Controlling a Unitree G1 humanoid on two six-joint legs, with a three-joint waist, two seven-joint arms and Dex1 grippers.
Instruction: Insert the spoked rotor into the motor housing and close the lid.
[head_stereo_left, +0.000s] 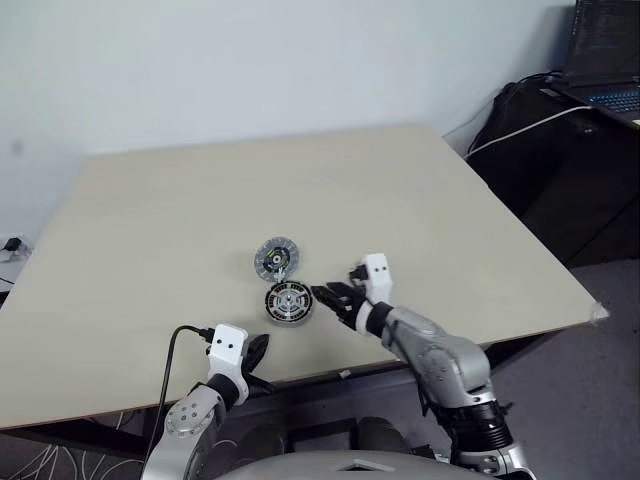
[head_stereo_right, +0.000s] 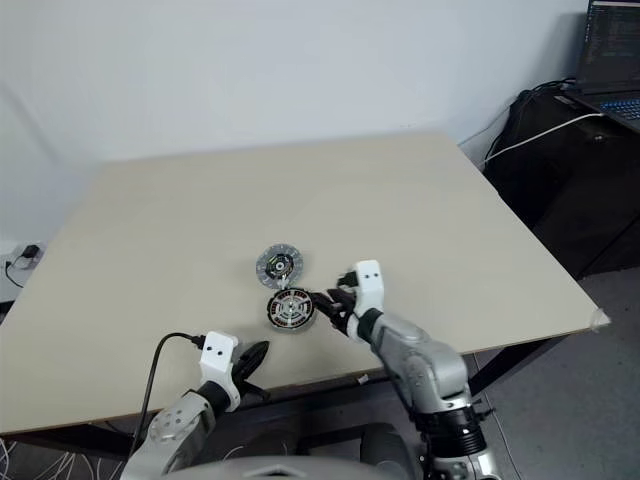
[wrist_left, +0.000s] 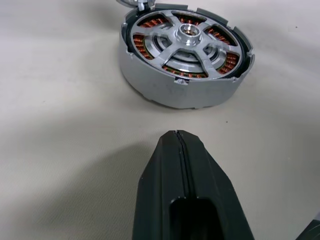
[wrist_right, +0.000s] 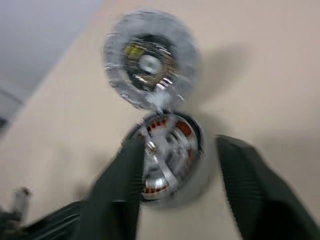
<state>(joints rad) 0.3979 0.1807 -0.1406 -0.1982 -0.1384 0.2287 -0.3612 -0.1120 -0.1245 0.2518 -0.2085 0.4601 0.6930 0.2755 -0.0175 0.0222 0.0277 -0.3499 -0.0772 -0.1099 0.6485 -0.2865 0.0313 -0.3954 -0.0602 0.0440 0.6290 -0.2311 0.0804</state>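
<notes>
Right gripper just beside spoked rotor, fingers spread apart, clamped on nothing. Left gripper pressed together, empty, near table front edge. Rotor inside motor housing on table, copper windings up. Open lid right behind, joined to housing rim.

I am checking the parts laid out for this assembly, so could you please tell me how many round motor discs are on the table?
2. One disc with copper windings lies near the table's front edge, just left of the right gripper. The other, silver with a dark centre, lies just behind it, close beside or touching.
</notes>
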